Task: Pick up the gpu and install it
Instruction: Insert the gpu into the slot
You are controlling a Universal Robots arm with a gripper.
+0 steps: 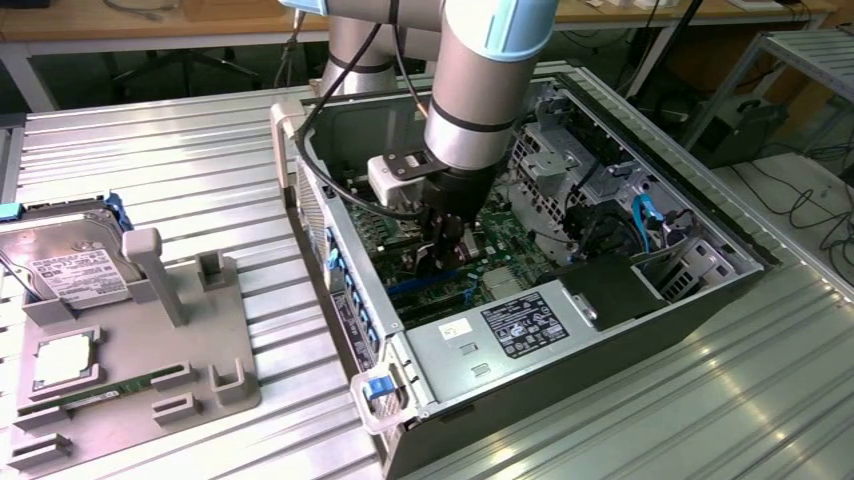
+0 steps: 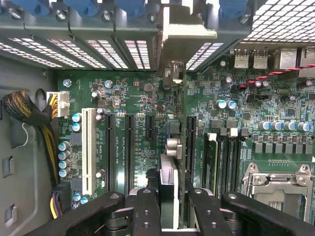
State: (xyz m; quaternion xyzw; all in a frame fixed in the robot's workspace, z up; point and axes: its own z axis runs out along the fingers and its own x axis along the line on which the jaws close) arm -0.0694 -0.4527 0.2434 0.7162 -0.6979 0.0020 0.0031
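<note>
The robot arm reaches down into the open computer case [image 1: 534, 250], and its claw [image 1: 441, 255] hangs low over the green motherboard [image 2: 142, 98]. In the wrist view the claw [image 2: 168, 206] is clenched on the gpu [image 2: 169, 174], a thin card seen edge-on that stands upright between the two black fingers [image 2: 147, 211], with its silver bracket [image 2: 173, 49] running up to the back wall of the case; it looks to sit right over a black slot, but whether it is pushed all the way in is hard to tell. On the metal table [image 1: 174, 150], at the exterior view's left, a grey holder [image 1: 147, 350] carries a silver hard drive [image 1: 74, 265] and a narrow green memory stick [image 1: 107, 385].
</note>
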